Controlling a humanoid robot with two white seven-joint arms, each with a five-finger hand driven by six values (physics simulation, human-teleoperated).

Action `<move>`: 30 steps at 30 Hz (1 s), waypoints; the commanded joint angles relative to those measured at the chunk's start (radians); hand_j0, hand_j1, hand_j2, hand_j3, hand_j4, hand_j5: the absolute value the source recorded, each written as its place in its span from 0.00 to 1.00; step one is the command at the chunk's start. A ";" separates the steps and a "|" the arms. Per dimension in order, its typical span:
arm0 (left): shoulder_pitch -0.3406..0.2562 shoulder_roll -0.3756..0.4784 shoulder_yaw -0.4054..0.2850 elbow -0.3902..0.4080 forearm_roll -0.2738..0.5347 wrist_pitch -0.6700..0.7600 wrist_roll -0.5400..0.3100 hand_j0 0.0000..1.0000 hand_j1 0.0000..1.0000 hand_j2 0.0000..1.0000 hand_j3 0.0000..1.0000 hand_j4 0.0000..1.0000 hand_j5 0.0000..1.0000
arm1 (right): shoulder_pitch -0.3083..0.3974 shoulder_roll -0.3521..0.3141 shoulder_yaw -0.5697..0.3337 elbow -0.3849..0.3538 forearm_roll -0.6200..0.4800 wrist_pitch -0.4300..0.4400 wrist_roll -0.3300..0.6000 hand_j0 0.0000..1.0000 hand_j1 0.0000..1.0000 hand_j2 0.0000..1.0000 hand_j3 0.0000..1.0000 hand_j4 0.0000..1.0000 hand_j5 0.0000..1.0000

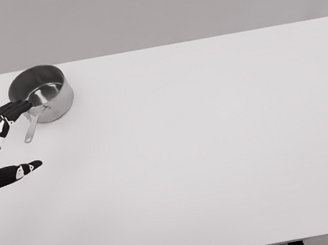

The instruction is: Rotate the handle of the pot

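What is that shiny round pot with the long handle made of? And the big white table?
The shiny silver pot looks like polished metal, probably steel: its wall and inside mirror light and dark patches. Its thin handle looks like the same grey metal. The white table is matte and smooth with no grain or glare; it could be painted or laminate, which the picture cannot settle.

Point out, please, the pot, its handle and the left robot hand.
pot [53,104], head view, on its outer steel wall.
handle [30,128], head view, mid-shaft.
left robot hand [12,111], head view, on the black fingers.
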 commanded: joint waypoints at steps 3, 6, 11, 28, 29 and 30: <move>-0.011 0.002 0.000 0.000 0.005 0.001 0.001 1.00 1.00 1.00 1.00 1.00 1.00 | 0.000 0.000 0.000 0.000 0.000 0.000 0.000 1.00 1.00 1.00 1.00 1.00 1.00; -0.032 0.003 0.000 0.000 0.002 0.001 0.001 1.00 1.00 1.00 1.00 1.00 1.00 | 0.000 0.000 0.000 0.000 0.000 0.000 0.000 1.00 1.00 1.00 1.00 1.00 1.00; -0.035 0.002 -0.006 0.000 -0.007 0.001 0.001 1.00 1.00 1.00 1.00 1.00 1.00 | 0.000 0.000 0.000 0.000 0.000 0.000 0.000 1.00 1.00 1.00 1.00 1.00 1.00; -0.526 0.373 -0.667 -0.002 0.726 0.001 -0.399 1.00 1.00 1.00 1.00 1.00 1.00 | 0.000 0.000 0.000 0.000 0.000 0.000 0.000 1.00 1.00 1.00 1.00 1.00 1.00; -0.528 0.373 -0.670 -0.002 0.742 0.001 -0.399 1.00 1.00 1.00 1.00 1.00 1.00 | 0.000 0.000 0.000 0.000 0.000 0.000 0.000 1.00 1.00 1.00 1.00 1.00 1.00; -0.529 0.373 -0.672 -0.002 0.768 0.001 -0.399 1.00 1.00 1.00 1.00 1.00 1.00 | 0.000 0.000 0.000 0.000 0.000 0.000 0.000 1.00 1.00 1.00 1.00 1.00 1.00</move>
